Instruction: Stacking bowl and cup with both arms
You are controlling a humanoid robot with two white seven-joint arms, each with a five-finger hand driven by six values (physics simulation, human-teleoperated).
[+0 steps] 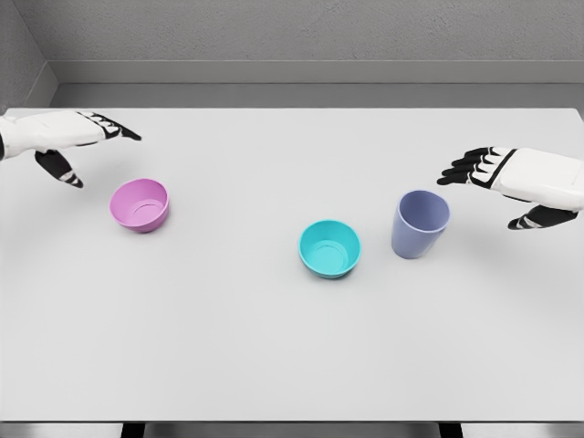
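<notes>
A pink bowl (pixel 140 204) sits upright on the white table (pixel 274 347) at the left. A teal bowl (pixel 330 248) rests near the middle, and a blue-violet cup (pixel 420 224) stands upright just to its right, apart from it. My left hand (pixel 87 151) hovers up and left of the pink bowl, fingers spread, holding nothing. My right hand (pixel 497 187) hangs to the right of the cup, a short gap away, fingers extended toward it and empty.
A grey wall and floor strip run behind the table's far edge. The table's front edge lies near the bottom of the view.
</notes>
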